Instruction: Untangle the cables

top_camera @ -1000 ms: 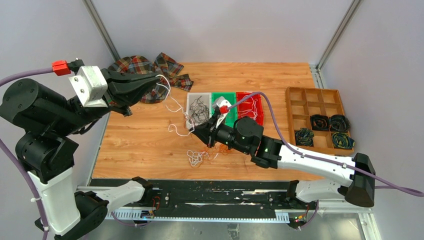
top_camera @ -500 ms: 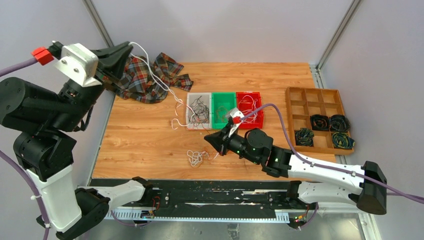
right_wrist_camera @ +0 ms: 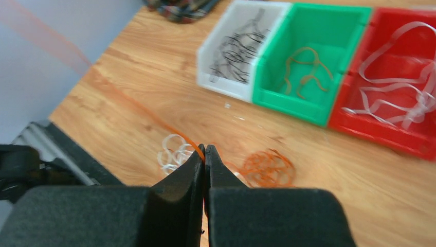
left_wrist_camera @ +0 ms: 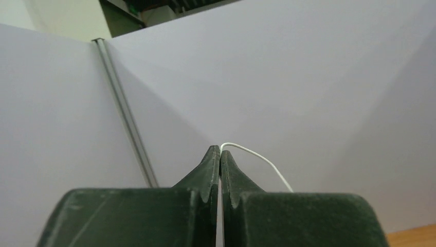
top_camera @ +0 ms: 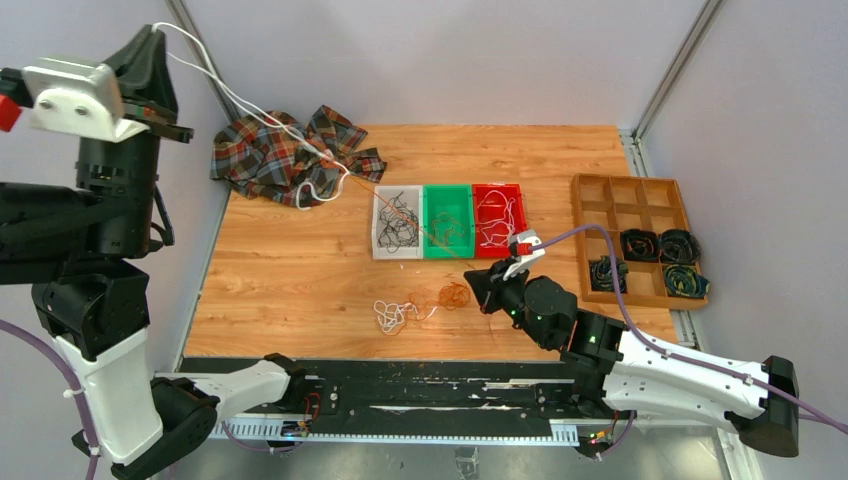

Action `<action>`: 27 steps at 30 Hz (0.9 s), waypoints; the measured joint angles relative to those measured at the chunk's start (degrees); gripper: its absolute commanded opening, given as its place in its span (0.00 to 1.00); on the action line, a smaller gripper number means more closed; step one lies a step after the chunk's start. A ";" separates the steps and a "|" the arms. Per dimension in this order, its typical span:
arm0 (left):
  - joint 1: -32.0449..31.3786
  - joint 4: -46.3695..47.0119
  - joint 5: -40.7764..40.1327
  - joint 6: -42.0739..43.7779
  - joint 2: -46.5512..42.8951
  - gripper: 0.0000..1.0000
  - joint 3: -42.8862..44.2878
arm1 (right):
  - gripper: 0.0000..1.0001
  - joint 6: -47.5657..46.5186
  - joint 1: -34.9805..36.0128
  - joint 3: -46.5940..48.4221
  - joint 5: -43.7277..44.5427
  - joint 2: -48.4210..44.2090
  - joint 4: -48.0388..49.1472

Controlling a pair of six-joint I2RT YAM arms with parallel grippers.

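My left gripper (top_camera: 155,38) is raised high at the far left and shut on a white cable (top_camera: 235,100). That cable slopes down to a loop over the plaid cloth, where it meets an orange cable (top_camera: 400,212). In the left wrist view the white cable (left_wrist_camera: 257,160) arcs out of the shut left gripper (left_wrist_camera: 220,150). My right gripper (top_camera: 478,285) hangs low over the table's front middle, shut on the orange cable (right_wrist_camera: 144,110). This strand stretches taut from the right gripper (right_wrist_camera: 205,148) toward the cloth. An orange tangle (top_camera: 452,295) and a white tangle (top_camera: 392,315) lie on the wood.
A white bin (top_camera: 377,222) holds black cables, a green bin (top_camera: 447,188) an orange-brown one, a red bin (top_camera: 497,187) white ones. The plaid cloth (top_camera: 265,150) lies back left. A wooden compartment tray (top_camera: 625,179) with dark coiled cords stands at right.
My left gripper rose and swung left, drawing the white cable up. My right gripper pulled back to the right with the orange cable, which is now stretched taut.
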 measured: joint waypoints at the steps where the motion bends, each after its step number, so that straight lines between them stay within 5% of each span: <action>1: 0.00 1.77 -1.33 0.66 -0.11 0.01 0.00 | 0.01 0.94 -0.50 -0.35 1.46 -0.68 -2.05; 14: 0.00 19.39 -8.63 8.59 -2.75 0.01 0.50 | 0.01 8.61 -7.91 2.99 10.62 1.51 -22.14; 27: 0.00 29.00 -9.86 16.06 -5.64 0.01 -5.07 | 0.00 6.34 -19.10 14.53 12.66 -0.55 -28.22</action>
